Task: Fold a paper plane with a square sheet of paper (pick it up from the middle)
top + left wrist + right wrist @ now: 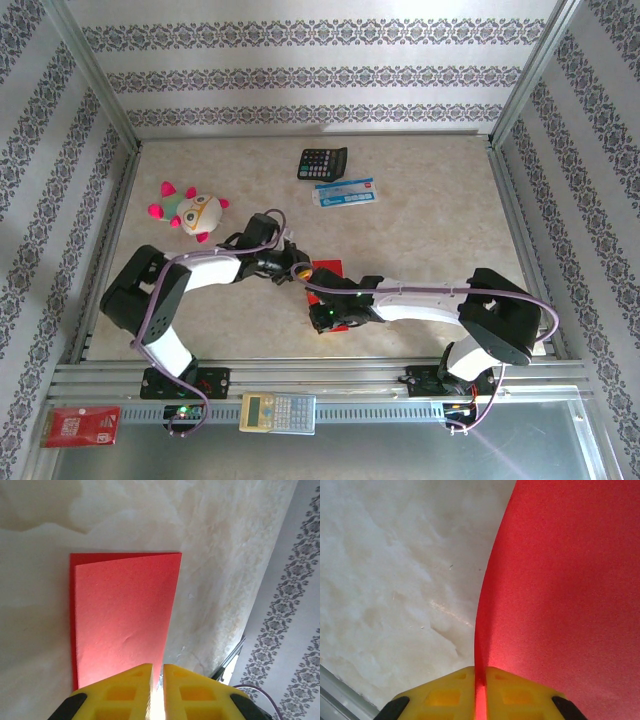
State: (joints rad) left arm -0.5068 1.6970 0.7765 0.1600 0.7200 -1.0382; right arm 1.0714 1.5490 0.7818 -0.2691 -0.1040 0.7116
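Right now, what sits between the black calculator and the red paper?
A blue-and-white packet, beside the calculator; from there to the red paper the table is bare. Top view.

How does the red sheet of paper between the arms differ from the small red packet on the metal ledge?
The square sheet of paper is plain; the red packet carries white marks. The sheet is on the table, one flap raised; the packet lies flat on the metal ledge. Both are red.
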